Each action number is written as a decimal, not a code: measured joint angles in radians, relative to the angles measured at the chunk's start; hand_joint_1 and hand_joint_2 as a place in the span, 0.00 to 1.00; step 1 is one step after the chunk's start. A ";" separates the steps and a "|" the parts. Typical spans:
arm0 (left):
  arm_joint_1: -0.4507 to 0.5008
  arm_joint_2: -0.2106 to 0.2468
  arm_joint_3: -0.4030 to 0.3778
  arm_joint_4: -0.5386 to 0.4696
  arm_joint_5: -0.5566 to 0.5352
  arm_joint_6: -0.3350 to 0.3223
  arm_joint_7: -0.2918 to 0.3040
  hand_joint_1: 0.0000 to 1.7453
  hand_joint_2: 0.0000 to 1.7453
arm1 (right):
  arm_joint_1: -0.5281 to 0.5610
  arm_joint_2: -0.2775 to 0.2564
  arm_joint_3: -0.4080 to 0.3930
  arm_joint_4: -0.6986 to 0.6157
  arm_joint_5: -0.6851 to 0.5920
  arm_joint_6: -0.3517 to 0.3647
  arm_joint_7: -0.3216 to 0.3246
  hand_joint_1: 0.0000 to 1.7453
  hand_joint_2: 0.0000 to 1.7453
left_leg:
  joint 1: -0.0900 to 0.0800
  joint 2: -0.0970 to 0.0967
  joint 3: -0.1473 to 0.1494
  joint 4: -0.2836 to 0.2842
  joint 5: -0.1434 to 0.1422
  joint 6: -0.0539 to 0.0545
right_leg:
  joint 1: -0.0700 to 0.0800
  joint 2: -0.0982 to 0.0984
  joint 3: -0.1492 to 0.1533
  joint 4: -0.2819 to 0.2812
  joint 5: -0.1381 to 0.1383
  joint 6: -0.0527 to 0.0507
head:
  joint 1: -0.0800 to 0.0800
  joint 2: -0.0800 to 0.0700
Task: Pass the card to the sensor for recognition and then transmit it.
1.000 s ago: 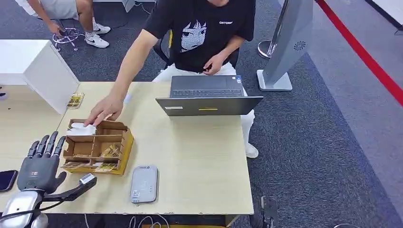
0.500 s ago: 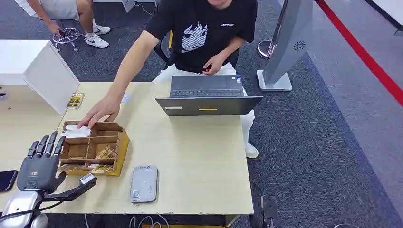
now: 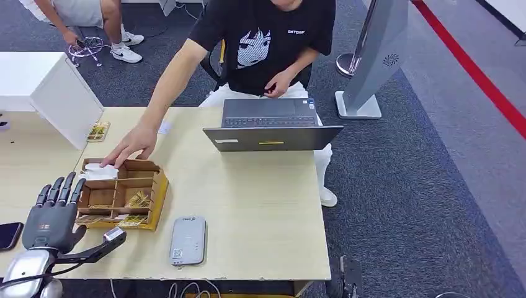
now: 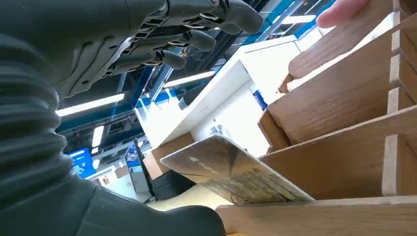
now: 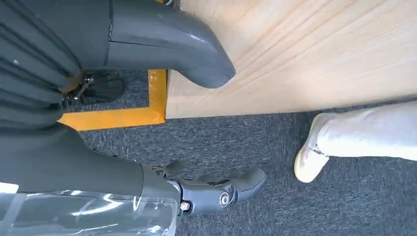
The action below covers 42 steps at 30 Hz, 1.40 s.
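My left hand (image 3: 53, 214) hovers over the table's near left with fingers spread and nothing in it, just short of a wooden card box (image 3: 121, 192). In the left wrist view the hand (image 4: 123, 44) is beside the box (image 4: 344, 123), and a printed card (image 4: 231, 169) leans out of a near slot. Several cards stand in the slots (image 3: 139, 200). The grey sensor (image 3: 188, 239) lies flat near the front edge, right of the box. My right hand (image 5: 88, 162) hangs below the table edge, fingers apart, holding nothing.
A person seated across the table rests a hand (image 3: 130, 146) on the box's far rim. An open laptop (image 3: 273, 127) stands at the far side. A phone (image 3: 7, 234) lies at the near left, a white block (image 3: 43, 87) at the far left, and a loose card (image 3: 98, 131) beside it.
The person's hand has slid the card box a little to the left, closer to my left hand. My left hand has stayed where it was.
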<state>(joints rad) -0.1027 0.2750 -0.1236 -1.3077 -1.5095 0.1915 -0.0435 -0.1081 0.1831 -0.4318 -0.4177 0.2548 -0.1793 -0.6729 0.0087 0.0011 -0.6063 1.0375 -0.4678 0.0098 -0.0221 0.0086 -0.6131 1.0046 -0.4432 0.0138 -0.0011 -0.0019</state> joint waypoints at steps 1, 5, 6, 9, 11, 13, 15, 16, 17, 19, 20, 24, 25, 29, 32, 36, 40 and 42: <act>0.000 0.000 0.000 0.000 0.000 0.000 0.000 0.00 1.00 | 0.000 0.000 0.000 0.000 0.000 0.000 0.000 0.00 1.00 | 0.000 0.000 0.000 0.000 0.000 0.000 | 0.000 0.000 0.000 0.000 0.000 0.000 | 0.000 0.000; 0.000 0.000 0.000 0.005 0.000 0.001 0.000 0.00 1.00 | 0.000 0.000 0.000 0.000 -0.001 0.001 0.000 0.00 1.00 | 0.000 0.000 0.000 0.000 0.000 0.000 | 0.000 0.000 0.000 0.000 0.000 0.000 | 0.000 0.000; 0.000 0.000 0.000 0.007 -0.002 0.002 0.000 0.00 1.00 | 0.000 0.000 0.001 0.000 -0.002 0.002 0.000 0.00 1.00 | 0.000 0.000 0.000 0.000 0.000 0.000 | 0.000 0.000 0.000 0.000 0.000 0.000 | 0.000 0.000; 0.002 -0.002 0.000 0.008 -0.009 0.006 -0.001 0.00 1.00 | 0.000 0.000 0.001 0.000 -0.006 0.003 -0.002 0.00 1.00 | 0.000 0.000 0.000 0.000 0.000 0.000 | 0.000 0.000 0.000 0.000 0.000 0.000 | 0.000 0.000; 0.002 -0.003 0.000 0.008 -0.011 0.007 -0.003 0.00 1.00 | 0.000 0.000 0.002 0.000 -0.006 0.003 -0.002 0.00 1.00 | 0.000 0.000 0.000 0.000 0.000 0.000 | 0.000 0.000 0.000 0.000 0.000 0.000 | 0.000 0.000; 0.003 -0.004 0.000 0.008 -0.012 0.007 -0.003 1.00 1.00 | 0.000 0.000 0.002 0.000 -0.006 0.003 -0.002 0.00 1.00 | 0.000 0.000 0.000 0.000 0.000 0.000 | 0.000 0.000 0.000 0.000 0.000 0.000 | 0.000 0.000; 0.003 -0.004 0.000 0.008 -0.011 0.006 -0.003 1.00 1.00 | 0.000 0.000 0.002 0.000 -0.006 0.004 -0.003 0.00 1.00 | 0.000 0.000 0.000 0.000 0.000 0.000 | 0.000 0.000 0.000 0.000 0.000 0.000 | 0.000 0.000; 0.004 -0.004 0.000 0.009 -0.011 0.005 -0.003 1.00 1.00 | 0.000 0.000 0.002 0.000 -0.006 0.004 -0.003 0.00 1.00 | 0.000 0.000 0.000 0.000 0.000 0.000 | 0.000 0.000 0.000 0.000 0.000 0.000 | 0.000 0.000; 0.005 -0.004 0.000 0.010 -0.010 0.005 -0.004 1.00 1.00 | 0.000 0.000 0.002 0.000 -0.007 0.004 -0.003 0.00 1.00 | 0.000 0.000 0.000 0.000 0.000 0.000 | 0.000 0.000 0.000 0.000 0.000 0.000 | 0.000 0.000; 0.009 -0.004 0.000 0.010 -0.008 0.003 -0.005 1.00 1.00 | 0.000 0.000 0.003 0.000 -0.017 0.004 -0.003 0.00 1.00 | 0.000 0.000 0.000 0.000 0.000 0.000 | 0.000 0.000 0.000 0.000 0.000 0.000 | 0.000 0.000; 0.010 -0.004 0.000 0.010 -0.007 0.002 -0.006 1.00 1.00 | 0.000 0.000 0.003 0.000 -0.017 0.004 -0.003 0.00 1.00 | 0.000 0.000 0.000 0.000 0.000 0.000 | 0.000 0.000 0.000 0.000 0.000 0.000 | 0.000 0.000; 0.013 -0.004 0.000 0.010 -0.005 0.002 -0.011 1.00 1.00 | -0.001 0.000 0.004 0.000 -0.018 0.004 -0.003 0.00 1.00 | 0.000 0.000 0.000 0.000 0.000 0.000 | 0.000 0.000 0.000 0.000 0.000 0.000 | 0.000 0.000; 0.013 -0.004 0.000 0.010 -0.005 0.002 -0.011 1.00 1.00 | -0.001 0.000 0.004 0.000 -0.018 0.004 -0.003 0.00 1.00 | 0.000 0.000 0.000 0.000 0.000 0.000 | 0.000 0.000 0.000 0.000 0.000 0.000 | 0.000 0.000; 0.014 -0.004 0.000 0.010 -0.005 0.002 -0.011 1.00 1.00 | -0.001 0.000 0.004 0.000 -0.018 0.004 -0.003 0.00 1.00 | 0.000 0.000 0.000 0.000 0.000 0.000 | 0.000 0.000 0.000 0.000 0.000 0.000 | 0.000 0.000; 0.014 -0.004 0.000 0.010 -0.004 0.002 -0.011 1.00 1.00 | -0.001 0.000 0.004 0.000 -0.018 0.004 -0.003 0.00 1.00 | 0.000 0.000 0.000 0.000 0.000 0.000 | 0.000 0.000 0.000 0.000 0.000 0.000 | 0.000 0.000; 0.014 -0.004 0.000 0.010 -0.004 0.002 -0.011 1.00 1.00 | -0.001 0.000 0.004 0.000 -0.018 0.004 -0.003 0.00 1.00 | 0.000 0.000 0.000 0.000 0.000 0.000 | 0.000 0.000 0.000 0.000 0.000 0.000 | 0.000 0.000; 0.014 -0.003 0.000 0.010 0.011 0.005 -0.014 1.00 1.00 | -0.001 0.000 0.005 0.000 -0.019 0.006 -0.003 0.00 1.00 | 0.000 0.000 0.000 0.000 0.000 0.000 | 0.000 0.000 0.000 0.000 0.000 0.000 | 0.000 0.000; 0.012 -0.003 0.000 0.005 0.045 0.005 -0.021 1.00 1.00 | -0.001 0.000 0.005 0.000 -0.019 0.006 -0.003 0.00 1.00 | 0.000 0.000 0.000 0.000 0.000 0.000 | 0.000 0.000 0.000 0.000 0.000 0.000 | 0.000 0.000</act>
<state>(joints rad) -0.0904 0.2716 -0.1236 -1.3031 -1.4646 0.1968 -0.0648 -0.1087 0.1831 -0.4265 -0.4177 0.2358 -0.1728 -0.6756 0.0087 0.0011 -0.6063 1.0376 -0.4678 0.0098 -0.0221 0.0086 -0.6134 1.0046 -0.4432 0.0138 -0.0011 -0.0019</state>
